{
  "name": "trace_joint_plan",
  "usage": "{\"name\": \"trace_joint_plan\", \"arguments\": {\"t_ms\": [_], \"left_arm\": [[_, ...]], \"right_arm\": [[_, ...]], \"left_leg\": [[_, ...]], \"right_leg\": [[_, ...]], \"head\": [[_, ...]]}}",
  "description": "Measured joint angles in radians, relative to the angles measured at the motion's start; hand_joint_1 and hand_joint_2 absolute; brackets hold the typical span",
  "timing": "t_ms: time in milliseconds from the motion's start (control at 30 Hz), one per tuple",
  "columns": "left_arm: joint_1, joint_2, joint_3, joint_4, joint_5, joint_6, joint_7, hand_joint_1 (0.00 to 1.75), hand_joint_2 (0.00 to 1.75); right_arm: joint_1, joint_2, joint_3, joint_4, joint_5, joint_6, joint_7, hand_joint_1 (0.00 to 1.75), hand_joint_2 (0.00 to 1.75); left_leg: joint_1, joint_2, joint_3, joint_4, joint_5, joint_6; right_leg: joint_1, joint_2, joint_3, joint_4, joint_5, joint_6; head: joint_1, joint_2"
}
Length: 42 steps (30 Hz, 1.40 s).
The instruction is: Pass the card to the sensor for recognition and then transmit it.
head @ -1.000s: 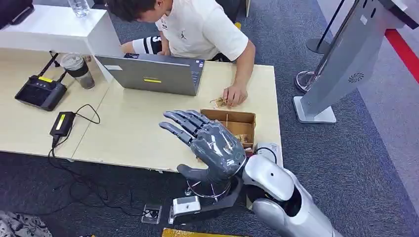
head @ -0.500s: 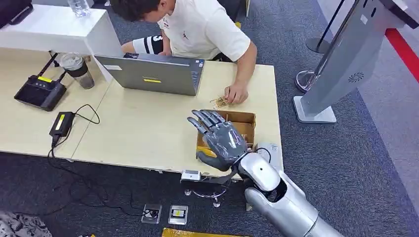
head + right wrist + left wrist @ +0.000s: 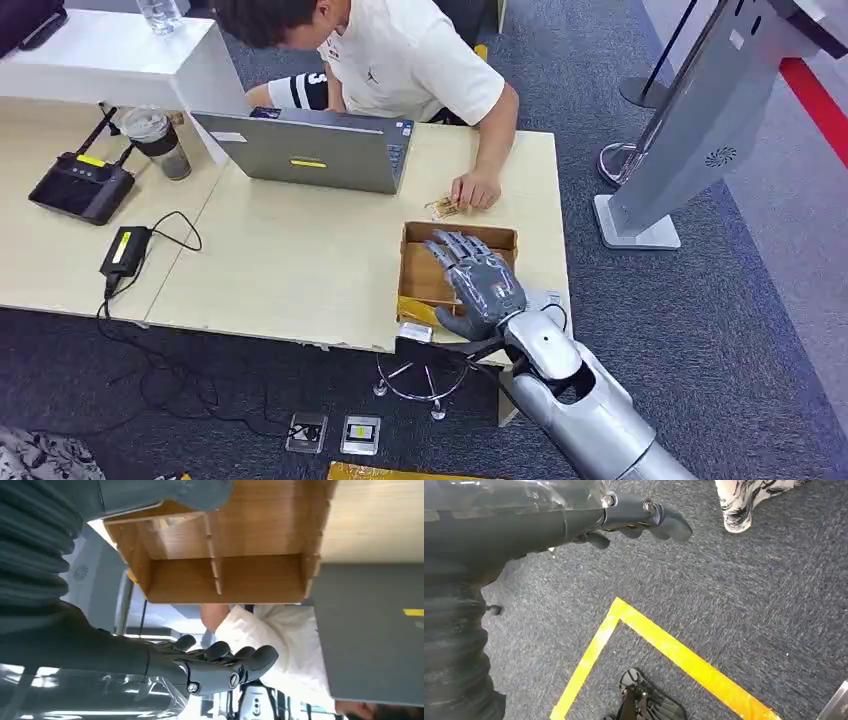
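Note:
My right hand (image 3: 478,285) hovers over the open wooden box (image 3: 460,231) at the table's near right corner, fingers spread and holding nothing. In the right wrist view the box's (image 3: 225,577) bare compartments lie just past the dark fingers (image 3: 225,666). I cannot make out a card for certain. Small tan pieces (image 3: 445,207) lie beyond the box, by a person's hand (image 3: 477,190). A small white device (image 3: 548,298) sits right of the box. My left hand (image 3: 634,517) hangs over the carpet, open and holding nothing.
A seated person (image 3: 410,60) leans over the far table edge behind a grey laptop (image 3: 310,150). A black router (image 3: 82,185), a cup (image 3: 158,142) and a power brick (image 3: 127,248) lie at the left. A grey kiosk (image 3: 700,110) stands on the right. Yellow tape (image 3: 664,645) marks the floor.
My right hand has gone forward and down, from raised close to the camera to over the wooden box. The person's hand has stayed by the tan pieces.

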Motion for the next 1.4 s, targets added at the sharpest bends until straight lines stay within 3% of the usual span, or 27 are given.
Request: {"name": "trace_joint_plan", "arguments": {"t_ms": [400, 800, 1100, 1400], "left_arm": [[0.0, 0.011, -0.008, 0.0, -0.013, -0.021, -0.007, 0.0, 1.75], [0.0, 0.011, -0.016, 0.0, 0.002, -0.007, -0.007, 0.0, 1.75], [-0.001, 0.01, -0.017, 0.0, 0.008, 0.0, -0.006, 0.0, 1.75], [-0.001, 0.01, -0.019, 0.0, 0.008, -0.001, -0.006, 0.0, 1.75]], "right_arm": [[0.099, -0.049, -0.108, -0.144, 0.007, 0.101, 0.026, 0.0, 1.75], [0.169, -0.072, -0.136, -0.258, 0.018, 0.147, 0.017, 0.0, 1.75], [0.17, -0.054, -0.118, -0.256, 0.05, 0.14, 0.0, 0.0, 1.75], [0.153, -0.042, -0.097, -0.166, 0.078, 0.082, 0.019, 0.0, 1.75]], "left_leg": [[0.0, 0.0, 0.0, 0.0, 0.0, 0.0], [0.0, 0.0, 0.0, 0.0, 0.0, 0.0], [0.0, 0.0, 0.0, 0.0, 0.0, 0.0], [0.0, 0.0, 0.0, 0.0, 0.0, 0.0]], "right_leg": [[0.0, 0.0, 0.0, 0.0, 0.0, 0.0], [0.0, 0.0, 0.0, 0.0, 0.0, 0.0], [0.0, 0.0, 0.0, 0.0, 0.0, 0.0], [0.0, 0.0, 0.0, 0.0, 0.0, 0.0]], "head": [[0.0, 0.0], [0.0, 0.0], [0.0, 0.0], [0.0, 0.0]]}}
